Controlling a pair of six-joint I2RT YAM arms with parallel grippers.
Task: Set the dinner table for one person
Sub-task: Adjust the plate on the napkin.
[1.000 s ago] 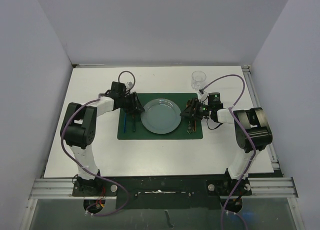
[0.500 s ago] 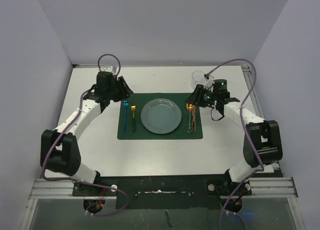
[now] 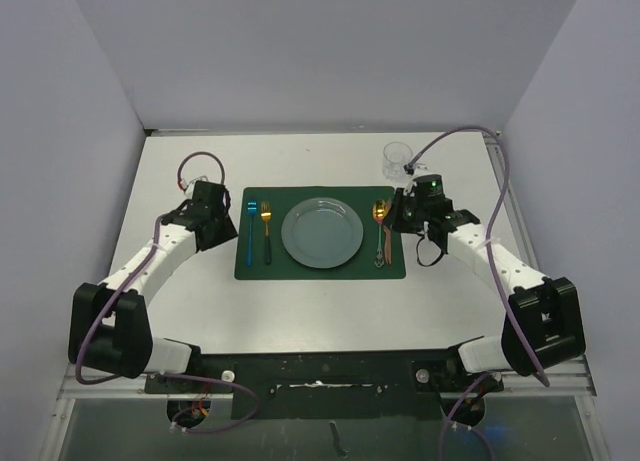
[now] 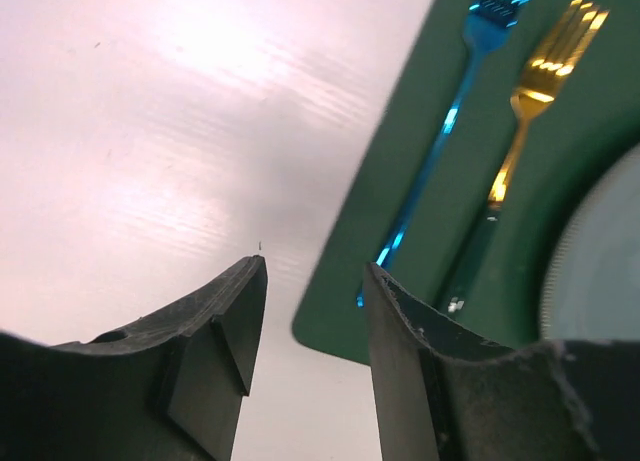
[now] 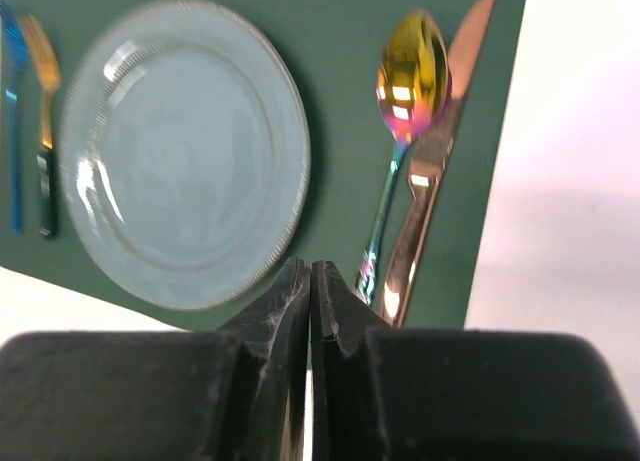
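L pincer: your left gripper (image 4: 315,281) is released, jaws apart w/ nothing between. It sits low by the left edge of the placemat (image 3: 320,273).
R pincer: your right gripper (image 5: 311,276) is clenched, fingers pressed together, holding nothing. It hangs over the mat's right side.
Risk 1: L fingers are just beside the mat edge. A low sweep inward could catch it & drag the whole setting, blue fork (image 4: 440,131) first.
Risk 2: R gripper is near the spoon (image 5: 412,76) & knife (image 5: 430,181), which lie tight together. Dip on your next move & you'd prob skew both.
Risk 3: the glass (image 3: 397,159) stands off the mat, just beyond the R wrist. An outward wrist swing could tip it.
Table, where: the dinner table (image 3: 320,311) fills most of the top view, stretching away from both arm mounts.
Table, look: matte white w/ rail edging. The mat lies centred, toward the far side, w/ the plate (image 3: 321,232) mid-mat & the gold fork (image 3: 267,231) beside the blue one on the left. Looks set, imo.
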